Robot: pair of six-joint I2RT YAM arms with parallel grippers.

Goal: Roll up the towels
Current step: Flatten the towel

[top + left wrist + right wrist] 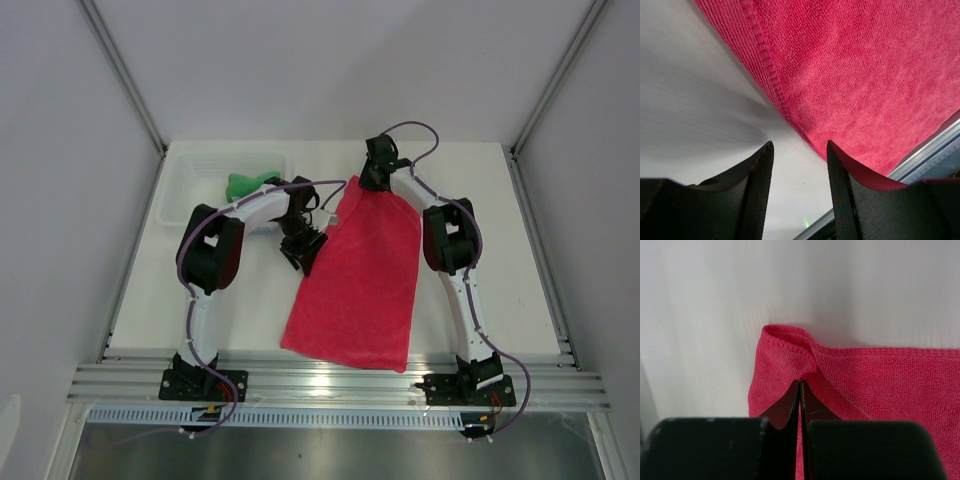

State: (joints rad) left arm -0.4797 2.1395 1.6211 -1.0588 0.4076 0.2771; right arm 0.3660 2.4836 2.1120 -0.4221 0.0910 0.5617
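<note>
A pink towel (360, 280) lies spread flat in the middle of the table, reaching from the far centre to the near edge. My right gripper (375, 180) is at its far left corner. In the right wrist view that gripper (800, 384) is shut, with the puckered corner of the pink towel (880, 385) pinched at its tips. My left gripper (303, 255) hovers at the towel's left edge. In its own view the left gripper (800, 150) is open over bare table, with the pink towel (865, 75) just beyond. A green towel (245, 183) sits bunched in the basket.
A white plastic basket (180, 190) stands at the back left corner of the white table. A metal rail (340, 385) runs along the near edge, with both arm bases bolted to it. Grey walls enclose the table on both sides.
</note>
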